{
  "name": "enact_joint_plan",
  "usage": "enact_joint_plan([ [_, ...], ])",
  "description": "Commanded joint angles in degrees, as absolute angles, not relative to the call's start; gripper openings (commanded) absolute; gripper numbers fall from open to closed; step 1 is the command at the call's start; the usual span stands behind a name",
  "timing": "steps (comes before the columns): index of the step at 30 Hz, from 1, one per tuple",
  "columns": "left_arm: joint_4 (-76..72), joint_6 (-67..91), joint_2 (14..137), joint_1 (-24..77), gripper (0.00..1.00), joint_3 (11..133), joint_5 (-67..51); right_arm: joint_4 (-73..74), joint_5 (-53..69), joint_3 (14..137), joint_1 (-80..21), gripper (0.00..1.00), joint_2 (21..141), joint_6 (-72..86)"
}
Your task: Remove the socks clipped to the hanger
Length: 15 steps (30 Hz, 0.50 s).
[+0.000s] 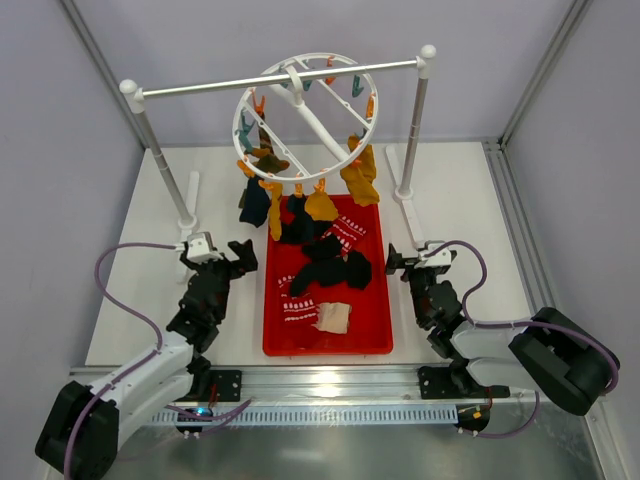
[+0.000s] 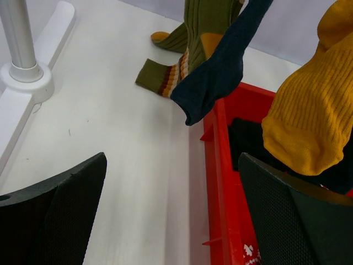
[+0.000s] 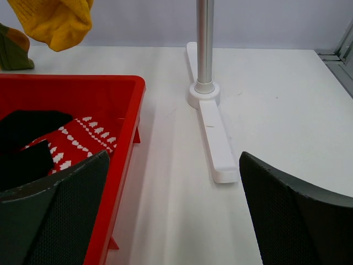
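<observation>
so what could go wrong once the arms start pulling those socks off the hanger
1. The hanger only hooks over the silver bar and sits tilted; a hard tug may swing or unhook it.
2. The navy sock overlaps the olive sock, so the open left tool might pinch both at once.

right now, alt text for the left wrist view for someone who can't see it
A navy sock and a mustard-yellow sock hang above the edge of a red tray, with an olive striped sock behind them reaching the white table. The left tool frames the bottom, its dark fingers open and empty; a white post base sits upper left.
</observation>
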<state>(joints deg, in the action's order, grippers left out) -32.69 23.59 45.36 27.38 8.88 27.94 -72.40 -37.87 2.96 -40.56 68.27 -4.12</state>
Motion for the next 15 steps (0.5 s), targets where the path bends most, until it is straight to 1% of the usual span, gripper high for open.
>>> enact_joint_plan([
  [1, -33.84, 23.91, 44.3, 27.51, 0.99, 8.96, 30.05, -80.68, -39.46, 1.23, -40.96, 1.0, 68.56, -2.99],
  [7, -34.27, 24.43, 42.19, 27.51, 1.0, 7.91, 30.06, -80.59, -39.64, 1.32, -40.96, 1.0, 68.55, -2.9],
  [11, -37.17, 23.47, 40.08, 27.51, 1.0, 6.15, 24.89, -80.51, -39.55, 1.32, -40.96, 1.0, 68.64, -2.9],
  [15, -37.88, 23.03, 39.2, 27.51, 1.0, 5.63, 22.94, -80.42, -39.64, 1.41, -40.96, 1.0, 68.64, -2.9],
])
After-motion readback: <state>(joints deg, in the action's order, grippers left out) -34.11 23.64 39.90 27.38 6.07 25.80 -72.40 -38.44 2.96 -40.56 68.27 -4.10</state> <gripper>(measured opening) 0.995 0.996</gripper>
